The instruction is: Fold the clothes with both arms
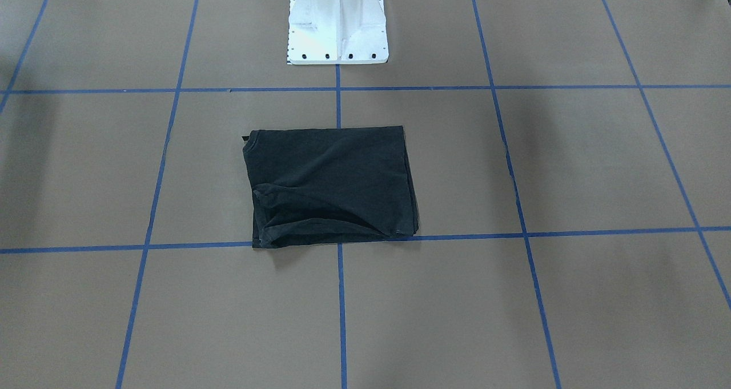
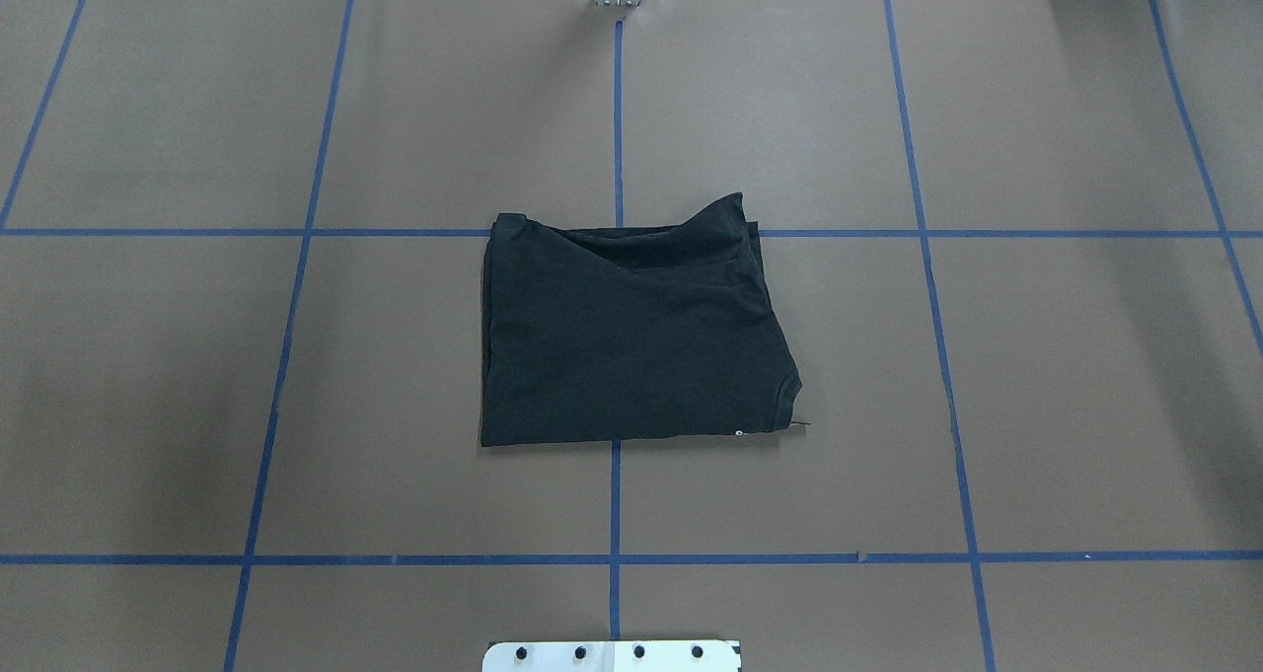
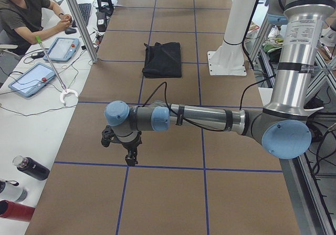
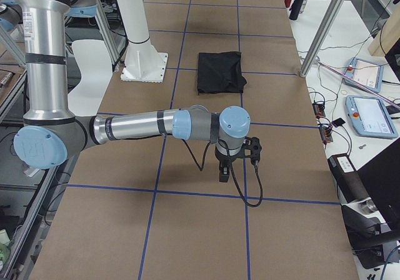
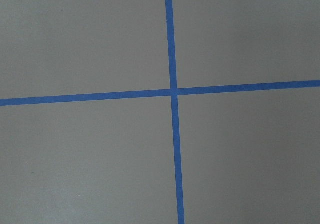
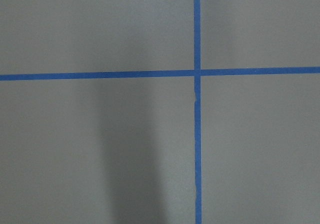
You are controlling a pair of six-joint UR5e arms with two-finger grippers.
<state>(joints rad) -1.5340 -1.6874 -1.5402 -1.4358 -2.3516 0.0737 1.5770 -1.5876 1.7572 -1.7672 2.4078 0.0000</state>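
Overhead, front — opposed, sharing the T-shirt (image 1: 331,183).

A brown table (image 2: 148,356) is marked into squares by blue tape lines (image 2: 616,110). Along its edge across from the robot runs a white bench (image 3: 31,119) carrying 2 tablets (image 3: 30,79) and a black bottle (image 3: 31,168). A person (image 3: 23,14) sits at the bench. An aluminium post (image 3: 79,22) stands at that table edge.

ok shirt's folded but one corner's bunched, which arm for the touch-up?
Right, marginally: the T-shirt has its bunched corner on the robot's right. The left gripper and right gripper both hang over the table, similarly far off.
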